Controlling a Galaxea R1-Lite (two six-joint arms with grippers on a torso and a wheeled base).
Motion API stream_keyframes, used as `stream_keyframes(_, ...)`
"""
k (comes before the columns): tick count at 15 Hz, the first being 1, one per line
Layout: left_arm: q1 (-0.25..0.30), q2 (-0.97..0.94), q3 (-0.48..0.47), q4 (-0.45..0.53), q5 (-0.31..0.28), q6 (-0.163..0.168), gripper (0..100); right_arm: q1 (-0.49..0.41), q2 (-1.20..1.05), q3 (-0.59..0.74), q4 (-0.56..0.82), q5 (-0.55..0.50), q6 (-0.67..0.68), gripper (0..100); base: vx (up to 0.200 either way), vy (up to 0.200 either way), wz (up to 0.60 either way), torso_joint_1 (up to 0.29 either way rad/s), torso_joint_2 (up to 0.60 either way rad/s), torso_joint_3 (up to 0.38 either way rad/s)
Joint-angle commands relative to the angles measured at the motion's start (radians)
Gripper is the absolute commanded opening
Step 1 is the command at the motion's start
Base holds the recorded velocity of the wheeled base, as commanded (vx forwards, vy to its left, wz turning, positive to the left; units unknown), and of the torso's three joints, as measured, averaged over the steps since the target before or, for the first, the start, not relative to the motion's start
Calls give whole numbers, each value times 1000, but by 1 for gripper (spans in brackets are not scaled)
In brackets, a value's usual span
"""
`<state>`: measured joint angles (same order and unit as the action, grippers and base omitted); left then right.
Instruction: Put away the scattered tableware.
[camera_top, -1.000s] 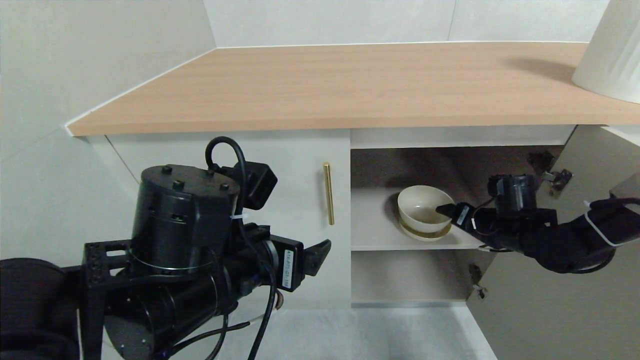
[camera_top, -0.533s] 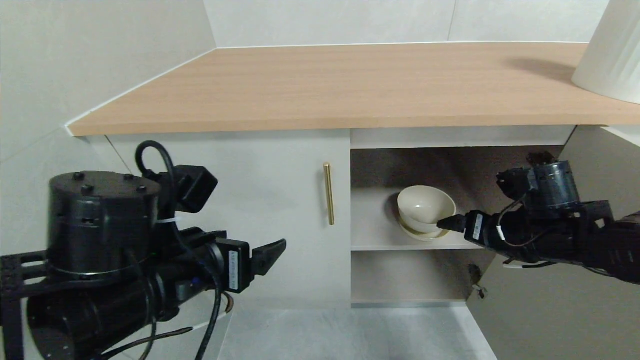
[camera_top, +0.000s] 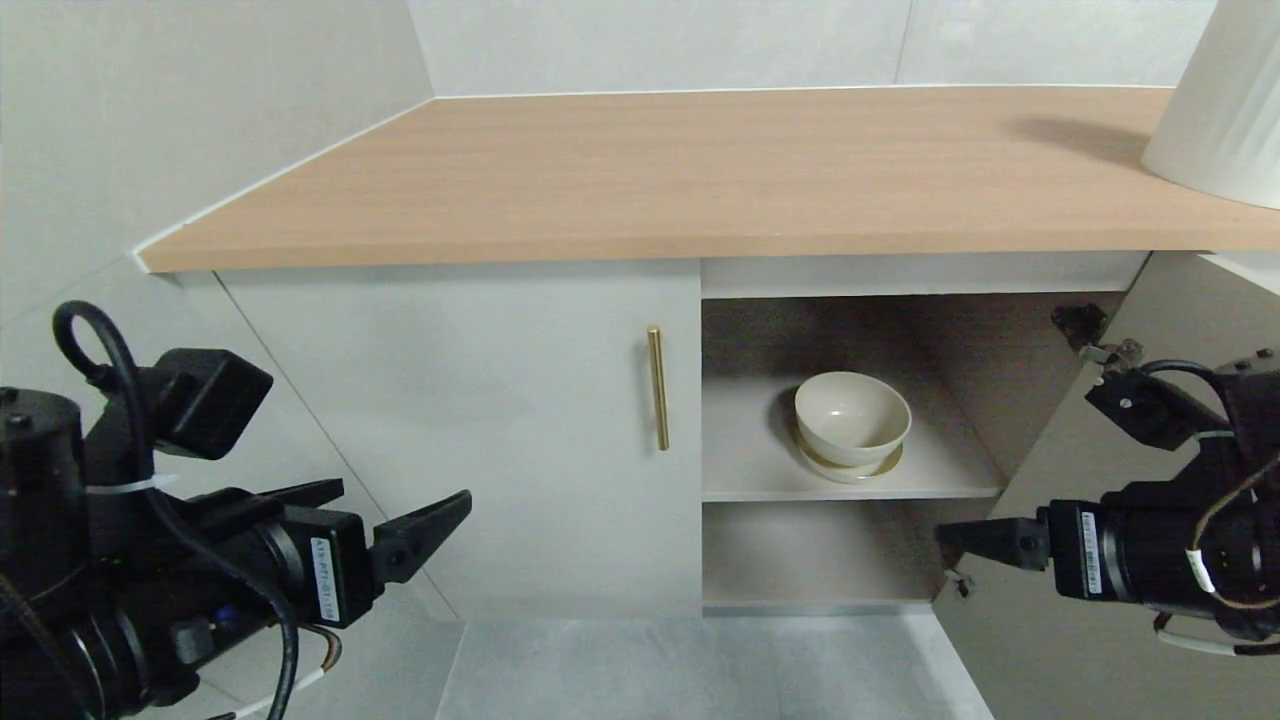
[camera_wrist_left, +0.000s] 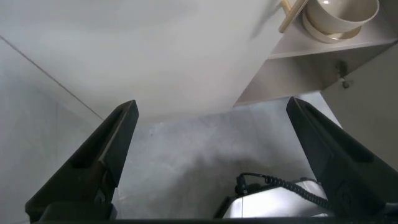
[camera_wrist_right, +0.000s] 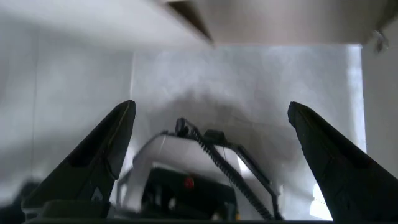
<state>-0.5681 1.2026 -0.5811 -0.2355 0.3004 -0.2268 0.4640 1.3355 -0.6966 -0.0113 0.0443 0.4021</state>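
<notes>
- head view: there's the cream bowl (camera_top: 852, 418), sitting on a gold-rimmed plate (camera_top: 850, 468) on the upper shelf (camera_top: 745, 455) of the open cabinet compartment, under the wooden counter (camera_top: 650, 170).
- the left door (camera_top: 480, 420) is closed, its brass handle (camera_top: 657, 388) upright just beside the opening, and the right door (camera_top: 1060, 650) is swung wide.
- left gripper (camera_top: 402, 492) hangs low in front of the closed door, fingers spread and empty, well apart from the bowl.
- right gripper (camera_top: 950, 538) sits by the open door, below shelf level, pointing toward the lower compartment (one fingertip is all i get from up here).
- a white ribbed object (camera_top: 1215, 110) stands at the counter's far right.
- left wrist view: left gripper (camera_wrist_left: 211, 104) spread wide with nothing between the fingers, grey floor (camera_wrist_left: 205, 143) beneath, and the bowl (camera_wrist_left: 341, 14) on its plate (camera_wrist_left: 323, 34) farther off on the shelf.
- right wrist view: right gripper (camera_wrist_right: 210, 109) has its fingers apart too, holding nothing, over the floor (camera_wrist_right: 249, 74).
</notes>
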Motion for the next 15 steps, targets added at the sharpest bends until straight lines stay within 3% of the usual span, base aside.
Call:
stream_keyframes(1,4,-3,-3,1,0,0,100,24,-59,46,-3,2,-43,100,0,0,0,0,0,0)
stream_keyframes(6,-1,22,-20,-1,0,0,100,35,-70,52,-6,0,-59,100,0,0,0,0,0,0)
stream_keyframes(15,-4,34,-16,1,0,0,100,35,-59,57,-4,2,-59,100,-200,0,0,4,2,2)
